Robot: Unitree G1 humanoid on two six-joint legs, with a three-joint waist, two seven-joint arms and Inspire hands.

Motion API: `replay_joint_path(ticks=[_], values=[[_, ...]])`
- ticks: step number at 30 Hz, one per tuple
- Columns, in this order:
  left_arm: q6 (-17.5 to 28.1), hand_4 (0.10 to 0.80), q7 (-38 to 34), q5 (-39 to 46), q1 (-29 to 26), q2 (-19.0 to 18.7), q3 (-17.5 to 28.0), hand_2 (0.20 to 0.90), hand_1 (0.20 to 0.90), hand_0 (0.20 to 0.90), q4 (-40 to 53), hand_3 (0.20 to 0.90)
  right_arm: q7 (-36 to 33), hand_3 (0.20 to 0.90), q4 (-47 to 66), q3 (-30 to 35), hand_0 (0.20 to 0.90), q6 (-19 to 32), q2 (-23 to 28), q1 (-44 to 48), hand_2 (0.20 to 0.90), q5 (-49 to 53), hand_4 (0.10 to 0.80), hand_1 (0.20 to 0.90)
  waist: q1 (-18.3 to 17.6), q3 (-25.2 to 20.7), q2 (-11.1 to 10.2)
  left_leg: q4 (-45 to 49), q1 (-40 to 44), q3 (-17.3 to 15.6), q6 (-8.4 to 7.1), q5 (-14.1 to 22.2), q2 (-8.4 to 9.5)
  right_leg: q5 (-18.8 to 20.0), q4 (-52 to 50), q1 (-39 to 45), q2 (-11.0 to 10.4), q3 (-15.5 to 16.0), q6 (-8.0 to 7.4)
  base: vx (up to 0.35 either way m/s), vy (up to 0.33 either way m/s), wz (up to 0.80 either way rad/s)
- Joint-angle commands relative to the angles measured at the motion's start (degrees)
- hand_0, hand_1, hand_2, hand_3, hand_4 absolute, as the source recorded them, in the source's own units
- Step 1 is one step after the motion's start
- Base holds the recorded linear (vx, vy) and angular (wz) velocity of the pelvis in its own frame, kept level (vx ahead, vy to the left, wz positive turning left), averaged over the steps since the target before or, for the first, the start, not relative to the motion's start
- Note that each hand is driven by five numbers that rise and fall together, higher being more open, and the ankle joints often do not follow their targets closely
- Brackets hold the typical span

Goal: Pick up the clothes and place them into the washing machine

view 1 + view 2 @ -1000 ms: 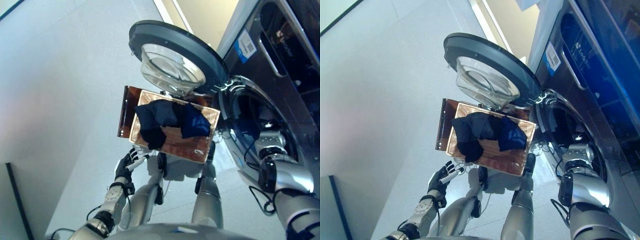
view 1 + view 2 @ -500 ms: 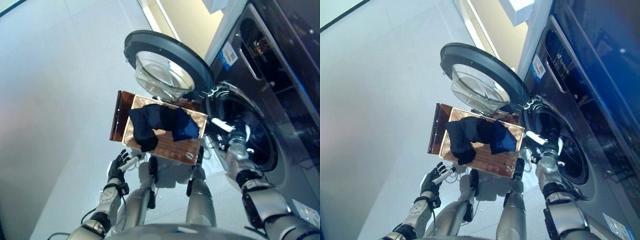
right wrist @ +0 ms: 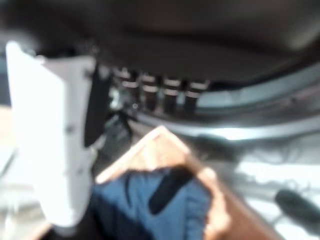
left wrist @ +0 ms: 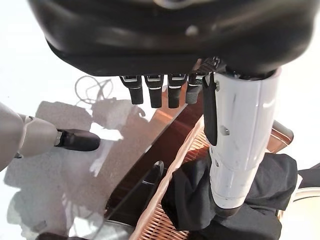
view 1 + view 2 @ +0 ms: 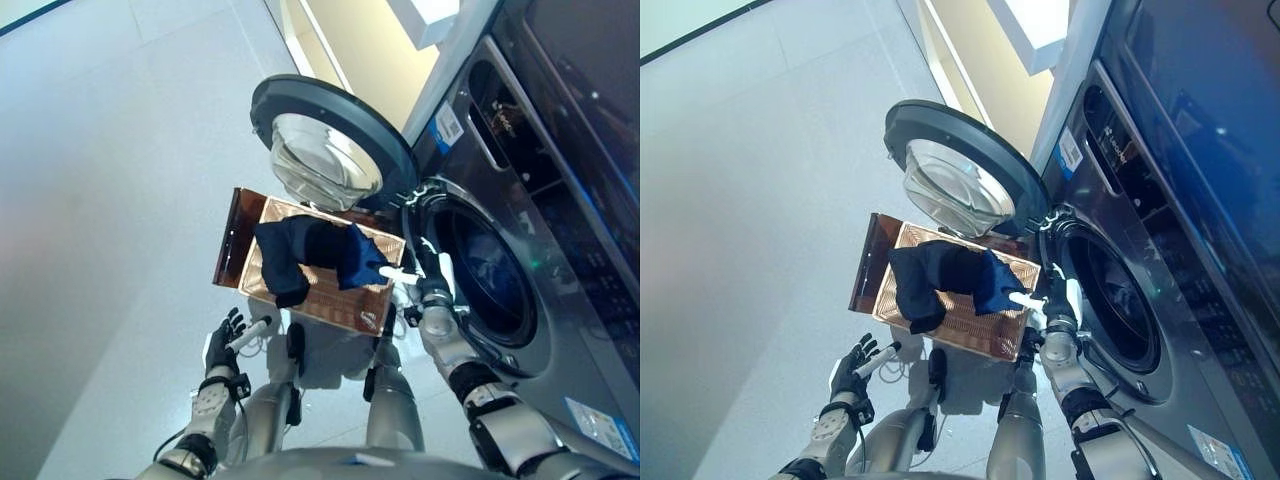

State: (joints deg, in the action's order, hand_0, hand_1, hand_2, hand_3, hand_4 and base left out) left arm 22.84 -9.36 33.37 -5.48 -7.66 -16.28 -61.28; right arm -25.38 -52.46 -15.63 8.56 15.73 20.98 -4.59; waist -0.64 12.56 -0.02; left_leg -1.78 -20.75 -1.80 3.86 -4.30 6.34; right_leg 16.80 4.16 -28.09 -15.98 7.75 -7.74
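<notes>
Just beside the basket's (image 5: 345,305) clothes (image 5: 310,250), right hand (image 5: 425,290) with fingers relaxed, empty.

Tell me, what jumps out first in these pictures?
The big round door of the washing machine stands wide open. Right below it, a wicker basket on a raised board holds dark blue clothes, and the right hand, open, is at their edge.
</notes>
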Motion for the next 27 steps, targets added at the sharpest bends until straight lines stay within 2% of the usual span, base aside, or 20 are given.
replay_joint_path(ticks=[1,5,16,27], values=[[3.37,0.800,-1.70,-2.66,-1.01,-1.45,2.51,0.900,0.900,0.900,-1.48,0.900,-3.34,0.900,3.01,-2.85,0.900,0.48,3.24,2.31,0.900,-9.42,0.800,0.900,1.33,-0.88,1.27,2.43,-2.78,1.54,-3.63,1.38,-0.41,-4.14,-1.86,4.07,0.47,0.48,-0.67,-0.010,-0.001,0.04],[3.52,0.800,-2.08,-2.52,-1.42,-1.53,2.37,0.900,0.900,0.900,-0.86,0.900,-3.54,0.900,3.59,-5.59,0.900,-1.14,3.97,3.60,0.900,-15.26,0.800,0.900,1.60,-0.34,1.16,2.61,-3.38,1.60,-3.68,1.18,-0.40,-3.91,-1.84,3.52,0.49,0.58,-0.60,-0.023,-0.004,0.03],[2.76,0.800,-2.85,-2.02,-2.13,-1.24,-0.22,0.900,0.900,0.900,2.53,0.900,-4.98,0.900,-8.05,-14.09,0.900,-6.46,2.46,15.22,0.900,-24.59,0.800,0.900,3.12,1.74,1.90,2.24,-5.03,1.54,-3.83,0.24,-0.52,-3.19,-1.68,1.91,0.80,0.68,-0.20,-0.004,0.000,0.01],[2.08,0.800,-4.00,-1.36,-2.81,-1.56,-2.50,0.900,0.900,0.900,6.25,0.900,-5.96,0.900,-14.64,-16.83,0.900,-9.38,0.80,23.67,0.900,-25.74,0.800,0.900,4.42,4.28,2.34,2.47,-7.33,1.44,-3.91,-0.44,-0.66,-2.51,-1.63,-0.14,1.15,0.92,0.10,0.000,0.000,0.00]])
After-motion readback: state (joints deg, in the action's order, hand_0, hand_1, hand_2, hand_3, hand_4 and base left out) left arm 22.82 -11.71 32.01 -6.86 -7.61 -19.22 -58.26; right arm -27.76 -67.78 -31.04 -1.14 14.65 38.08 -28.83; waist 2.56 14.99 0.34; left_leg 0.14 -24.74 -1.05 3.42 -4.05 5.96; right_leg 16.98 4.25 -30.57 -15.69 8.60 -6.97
